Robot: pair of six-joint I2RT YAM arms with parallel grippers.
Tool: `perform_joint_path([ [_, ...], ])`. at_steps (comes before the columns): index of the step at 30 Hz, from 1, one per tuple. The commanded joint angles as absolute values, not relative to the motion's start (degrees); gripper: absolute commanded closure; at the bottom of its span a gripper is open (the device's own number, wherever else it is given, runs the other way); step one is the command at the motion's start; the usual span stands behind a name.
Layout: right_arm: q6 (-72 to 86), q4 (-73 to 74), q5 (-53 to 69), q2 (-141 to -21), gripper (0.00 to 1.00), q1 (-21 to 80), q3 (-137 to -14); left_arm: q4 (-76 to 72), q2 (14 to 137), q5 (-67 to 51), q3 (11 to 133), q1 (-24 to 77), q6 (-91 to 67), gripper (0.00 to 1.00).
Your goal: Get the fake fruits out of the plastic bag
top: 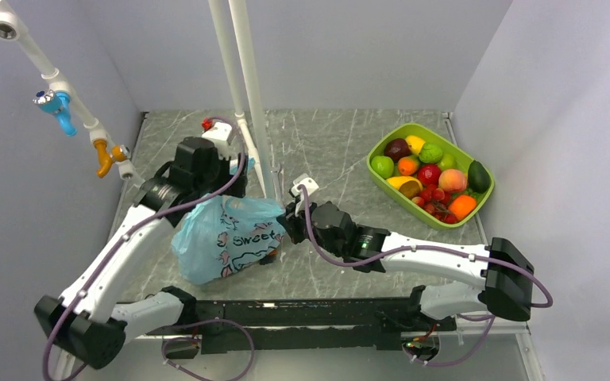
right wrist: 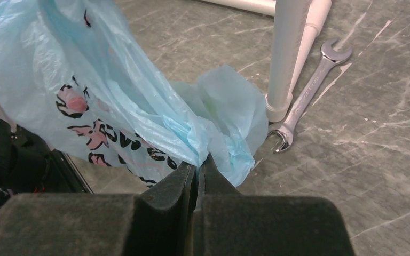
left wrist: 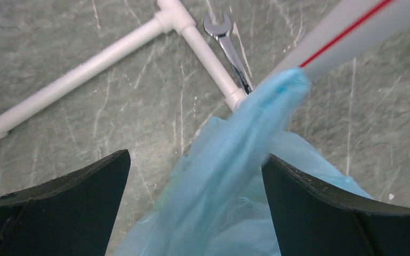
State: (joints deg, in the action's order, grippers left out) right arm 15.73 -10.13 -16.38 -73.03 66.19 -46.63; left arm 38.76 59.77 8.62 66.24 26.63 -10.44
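The light-blue plastic bag (top: 224,236), printed with "sweet" and pink-and-dark figures, hangs bunched between my two grippers at the table's left centre. My left gripper (top: 237,176) is at the bag's upper end. In the left wrist view it (left wrist: 195,165) is open wide, with a twisted strip of the bag (left wrist: 229,160) running loose between the jaws. My right gripper (top: 290,218) is shut on the bag's right edge; in the right wrist view it (right wrist: 198,166) pinches the thin film (right wrist: 139,101). Several fake fruits (top: 429,175) lie in the lime-green tray (top: 381,184). Any fruit inside the bag is hidden.
A white pipe post (top: 242,79) stands just behind the bag, with its T-shaped base (left wrist: 85,69) on the table. A steel wrench (right wrist: 307,98) lies beside the post's foot (right wrist: 277,106). A small orange-and-dark thing (top: 268,255) peeks out at the bag's lower right.
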Motion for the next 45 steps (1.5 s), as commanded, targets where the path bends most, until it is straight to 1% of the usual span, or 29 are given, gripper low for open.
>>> perform_joint_path([
  [1,16.8,-10.9,-17.2,-69.9,0.97,66.4,-47.0,35.5,63.8,0.9,69.6,23.8,-6.7,0.05],
  [2,16.7,-10.7,-17.2,-70.0,0.95,66.3,-47.1,34.9,63.8,-1.6,69.2,23.4,-5.5,0.11],
  [3,16.6,-10.3,-17.2,-70.1,0.94,66.3,-47.2,33.8,63.1,-3.4,67.8,23.0,-4.4,0.21],
  [4,16.5,-9.8,-17.2,-70.4,0.93,66.3,-47.5,32.6,61.6,-4.2,66.4,22.6,-3.6,0.35],
  [5,16.5,-9.3,-17.2,-70.7,0.90,66.4,-47.9,31.1,59.6,-4.6,64.7,22.3,-2.8,0.47],
  [6,16.6,-8.7,-17.4,-71.0,0.87,66.3,-48.2,28.5,56.9,-4.5,62.4,22.3,-1.8,0.56],
  [8,16.5,-7.7,-17.9,-71.5,0.76,66.4,-48.3,22.9,50.5,-5.1,56.7,22.2,-0.8,0.64],
  [10,16.3,-5.9,-19.0,-71.7,0.67,66.3,-48.7,16.9,43.9,-7.3,50.5,22.2,1.8,0.75],
  [11,15.9,-4.8,-19.5,-71.8,0.61,66.4,-49.2,13.8,40.7,-8.8,47.5,22.2,1.8,0.81],
  [12,15.4,-3.9,-19.9,-71.9,0.55,66.4,-49.9,12.1,38.3,-10.1,45.8,22.2,1.2,0.90],
  [13,14.8,-2.9,-20.3,-72.0,0.47,66.4,-50.7,11.4,36.7,-11.4,45.2,22.2,0.5,0.95],
  [15,13.6,-1.8,-21.3,-72.5,0.31,66.6,-52.3,10.5,34.7,-13.7,44.5,22.2,0.4,0.96],
  [17,12.7,-1.7,-22.1,-73.4,0.18,66.8,-54.1,10.0,34.3,-14.3,44.2,22.2,0.4,1.00],
  [21,9.8,-5.2,-19.7,-76.6,0.01,67.3,-57.8,11.3,36.6,-16.0,45.3,22.3,0.4,1.00],
  [22,9.0,-5.5,-19.4,-78.0,0.01,67.7,-59.3,11.7,37.2,-16.6,45.6,22.3,0.4,1.00],
  [24,6.9,-6.2,-19.6,-80.3,0.00,68.6,-62.6,11.8,37.6,-17.3,45.9,22.4,0.4,1.00],
  [28,2.3,-11.2,-22.0,-83.9,0.00,71.1,-65.2,11.4,36.9,-16.7,45.6,22.4,-1.5,1.00],
  [32,-4.0,-16.0,-31.9,-89.0,0.01,74.4,-67.2,10.9,35.6,-15.8,45.1,22.4,-1.7,1.00],
  [36,-6.6,-21.6,-36.7,-91.5,0.12,75.4,-66.8,10.6,34.5,-14.4,44.5,22.4,-1.8,1.00],
  [37,-6.5,-22.8,-37.4,-91.8,0.20,75.3,-66.4,10.4,34.3,-14.3,44.4,22.4,-1.8,1.00],
  [40,-6.3,-24.9,-39.9,-90.9,0.65,75.3,-65.8,10.2,33.3,-13.5,44.1,22.4,-1.6,1.00],
  [41,-5.7,-25.0,-40.2,-90.1,0.71,75.2,-65.4,10.2,32.7,-12.3,44.0,22.4,-1.5,1.00],
  [45,-2.0,-25.1,-38.6,-85.7,0.85,74.0,-62.4,9.8,27.6,-4.2,42.7,22.4,-0.9,1.00],
])
